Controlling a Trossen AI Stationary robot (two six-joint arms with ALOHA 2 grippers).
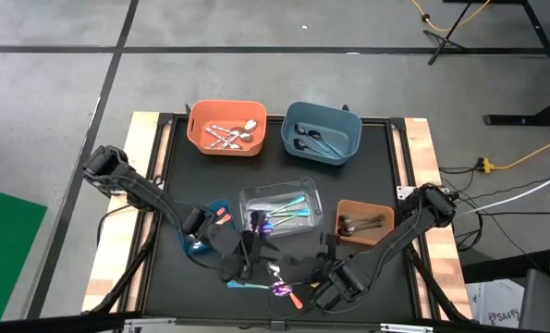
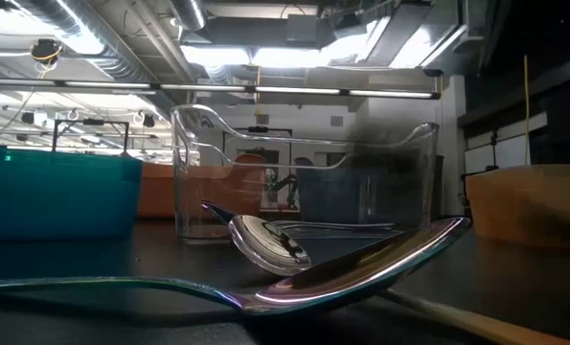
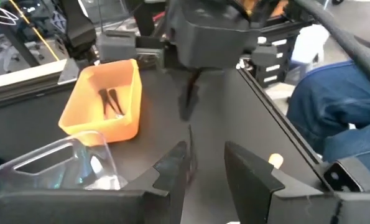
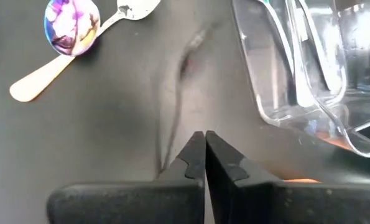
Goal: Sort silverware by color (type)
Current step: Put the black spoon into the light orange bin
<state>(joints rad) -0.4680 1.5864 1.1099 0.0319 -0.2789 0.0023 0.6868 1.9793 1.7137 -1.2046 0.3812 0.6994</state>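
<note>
Left gripper (image 1: 247, 252) low over the near-centre of the black table (image 1: 168, 277), just near of the clear bin (image 1: 279, 208); left wrist view shows its fingers (image 3: 172, 168) spread apart with nothing between them

Right gripper (image 1: 328, 282) low near the front edge, right of centre; right wrist view shows its fingertips (image 4: 204, 155) pressed together, nothing held

Silverware by location:
- orange bin (image 1: 226, 127), far left: plain silver pieces
- blue bin (image 1: 323, 132), far right: dark pieces
- clear bin, centre: iridescent purple-teal pieces
- brown bin (image 1: 364, 222), right: dark pieces
- teal bin (image 1: 201, 236) under the left arm; orange-handled pieces

Loose on the table between the grippers: a teal-handled iridescent spoon (image 1: 281, 289) and a silver spoon (image 4: 132, 9) with its orange handle under it
</note>
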